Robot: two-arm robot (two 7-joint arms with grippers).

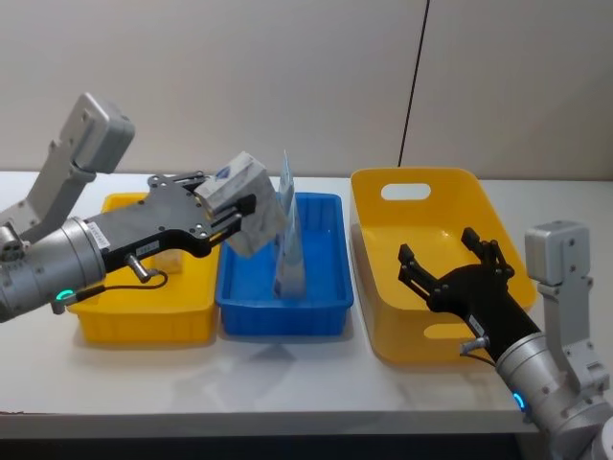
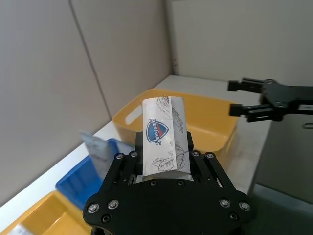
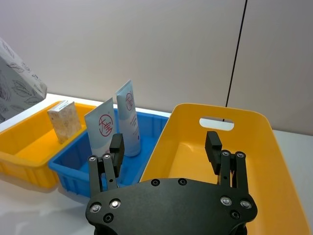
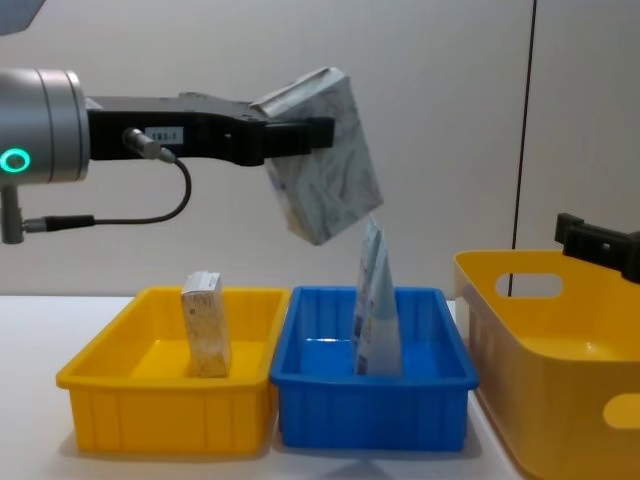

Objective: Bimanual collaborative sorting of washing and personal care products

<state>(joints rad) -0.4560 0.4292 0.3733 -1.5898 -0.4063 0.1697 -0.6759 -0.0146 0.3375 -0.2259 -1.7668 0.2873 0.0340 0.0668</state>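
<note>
Holding the soap box clamped in my left gripper, I have its long axis tilted above the blue tray; my right gripper, fingers spread, hangs over the big yellow bin further right.

L arm, silver-grey cylindrical forearm w/ green ring light, extends from the left side, approx level and raised high. L gripper, flat black metal linkage, points fwd and toward the middle. Its fingers are clamped on both sides of a pale grey soap box w/ leaf print, held tilted in mid-air. R arm, same silver-grey build, rises from the lower right, wrist angled fwd and inward. R gripper, black, has jaws spread wide w/ nothing between them.
</note>
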